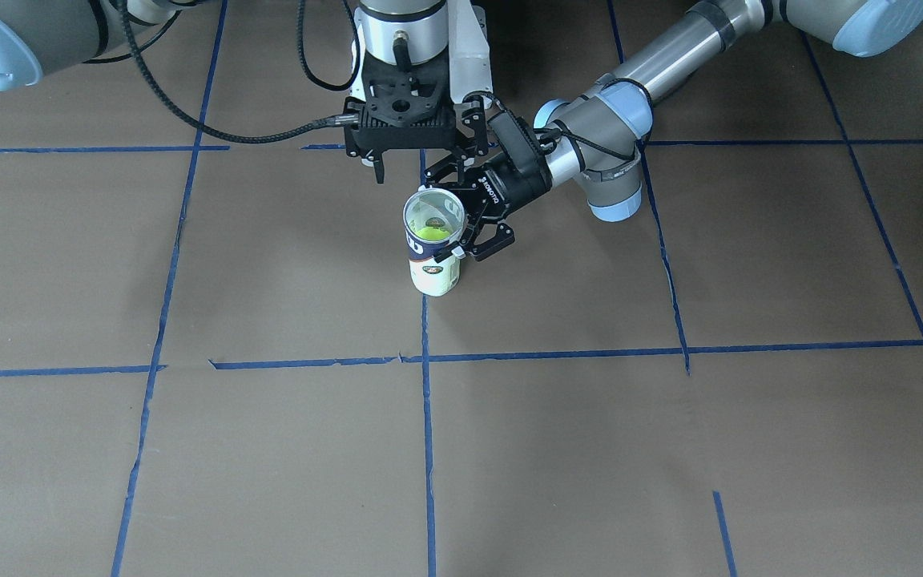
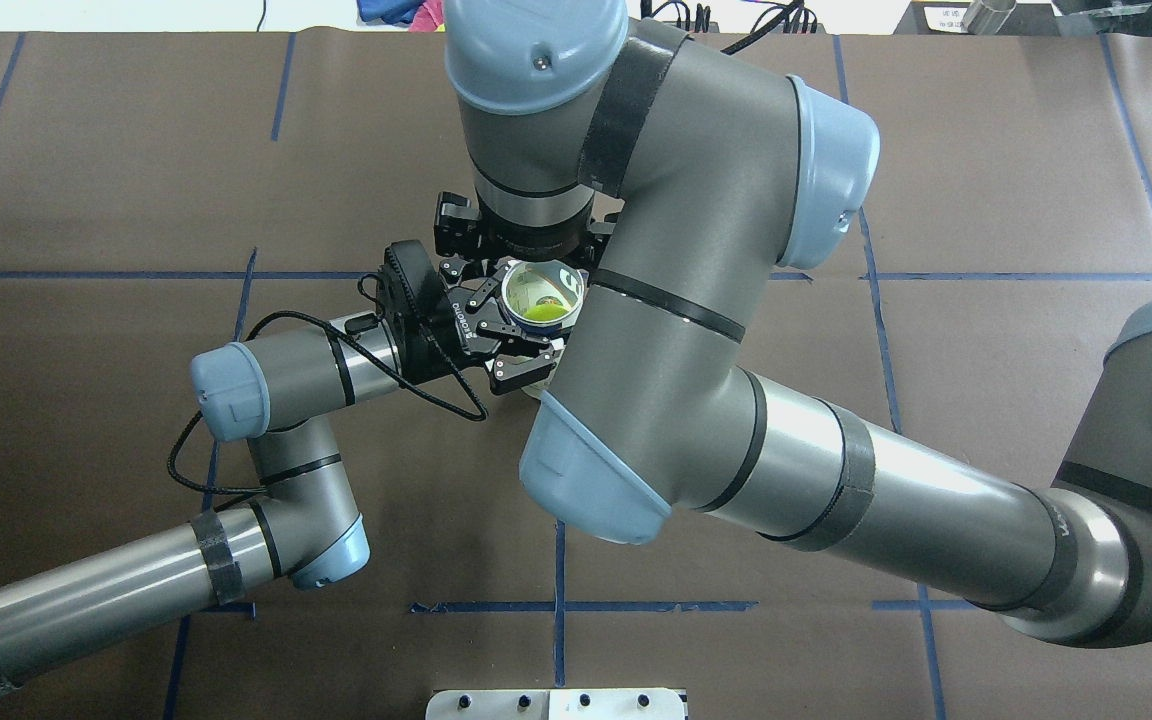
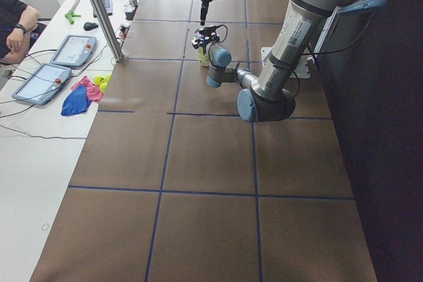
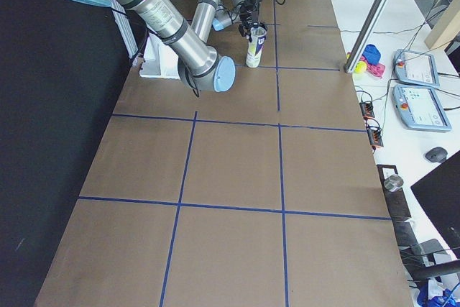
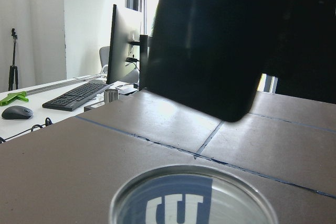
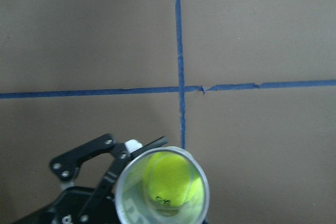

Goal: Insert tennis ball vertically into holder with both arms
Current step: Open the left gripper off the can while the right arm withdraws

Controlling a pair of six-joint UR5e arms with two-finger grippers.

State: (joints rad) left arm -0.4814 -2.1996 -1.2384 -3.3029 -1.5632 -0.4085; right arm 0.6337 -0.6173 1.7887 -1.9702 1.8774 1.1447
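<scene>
The holder [image 1: 435, 268], a white and navy can, stands upright near the middle of the table with its silvery mouth open upward. A yellow-green tennis ball [image 1: 432, 233] lies inside it and also shows in the right wrist view [image 6: 168, 179] and the overhead view [image 2: 542, 312]. My left gripper [image 1: 463, 232] reaches in sideways and is shut on the holder's upper part. My right gripper [image 1: 421, 164] hangs pointing down just behind and above the mouth, open and empty. In the left wrist view the holder's rim [image 5: 157, 179] fills the bottom and my right gripper [image 5: 210, 40] is the dark mass above.
Blue tape lines [image 1: 427, 417] divide the brown table cover. A white pedestal base [image 2: 556, 704] sits at the robot's edge. A side desk with tablets [image 4: 417, 102] and cloths [image 3: 78, 96] runs along the far edge. My right arm's big elbow [image 2: 636, 330] hangs over the holder.
</scene>
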